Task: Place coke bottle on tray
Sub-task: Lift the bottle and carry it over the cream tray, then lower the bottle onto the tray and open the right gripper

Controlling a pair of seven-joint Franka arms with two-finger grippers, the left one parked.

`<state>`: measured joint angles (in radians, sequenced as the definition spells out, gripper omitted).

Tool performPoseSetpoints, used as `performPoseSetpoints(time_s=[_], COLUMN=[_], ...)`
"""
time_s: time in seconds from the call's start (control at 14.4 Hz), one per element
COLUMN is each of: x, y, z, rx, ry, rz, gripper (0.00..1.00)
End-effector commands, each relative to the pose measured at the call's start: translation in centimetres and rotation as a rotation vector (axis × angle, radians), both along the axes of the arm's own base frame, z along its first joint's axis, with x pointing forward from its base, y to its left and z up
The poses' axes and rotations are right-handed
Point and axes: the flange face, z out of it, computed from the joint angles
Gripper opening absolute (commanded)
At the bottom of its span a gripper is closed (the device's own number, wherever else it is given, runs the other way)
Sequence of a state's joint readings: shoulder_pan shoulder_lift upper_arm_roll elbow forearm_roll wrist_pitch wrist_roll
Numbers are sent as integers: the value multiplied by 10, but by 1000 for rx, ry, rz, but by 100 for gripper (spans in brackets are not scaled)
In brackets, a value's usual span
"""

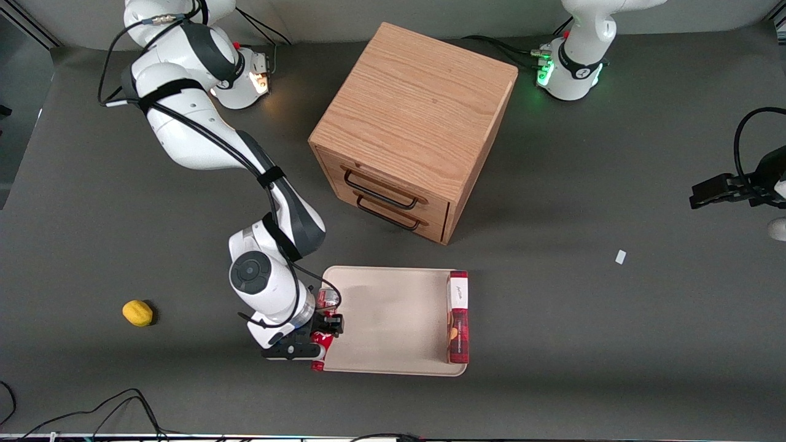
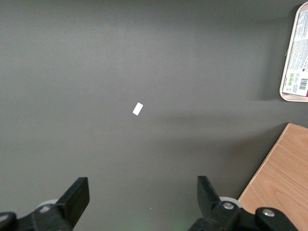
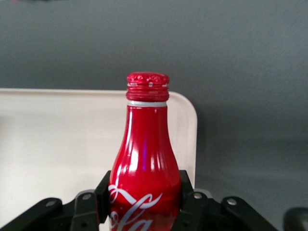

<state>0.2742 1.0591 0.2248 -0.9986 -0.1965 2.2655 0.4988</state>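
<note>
The coke bottle (image 1: 323,336) is slim and red, with a silvery base and a red cap. It is held lengthwise over the edge of the beige tray (image 1: 393,319) at the working arm's end. My right gripper (image 1: 325,328) is shut on the bottle's body. In the right wrist view the fingers (image 3: 188,192) press both sides of the bottle (image 3: 144,154), with the white script logo between them. The cap points over the tray's rounded corner (image 3: 185,110). I cannot tell whether the bottle touches the tray.
A long red box with a white label (image 1: 459,316) lies on the tray's edge toward the parked arm. A wooden two-drawer cabinet (image 1: 414,129) stands farther from the front camera than the tray. A yellow lemon (image 1: 137,312) and a white scrap (image 1: 621,256) lie on the table.
</note>
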Motion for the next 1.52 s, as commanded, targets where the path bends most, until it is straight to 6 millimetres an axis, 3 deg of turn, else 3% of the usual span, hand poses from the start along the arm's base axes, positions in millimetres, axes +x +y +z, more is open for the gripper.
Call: performPoseSetpoints(time_s=[0.0, 0.14, 0.48, 0.55, 0.62, 0.76, 1.18, 1.32, 1.45], x=[0, -2, -3, -3, -4, -6, -4, -1, 5], y=[14, 15, 11, 11, 12, 12, 10, 12, 5], z=[-20, -28, -44, -48, -55, -59, -50, -29, 5], rx=[20, 47, 45, 50, 49, 49, 49, 53, 48], ry=[-8, 14, 23, 18, 23, 25, 15, -9, -28], rz=[-36, -72, -73, -78, -82, -81, -82, -78, -80], gripper=[20, 25, 55, 68, 72, 100, 100, 100, 100])
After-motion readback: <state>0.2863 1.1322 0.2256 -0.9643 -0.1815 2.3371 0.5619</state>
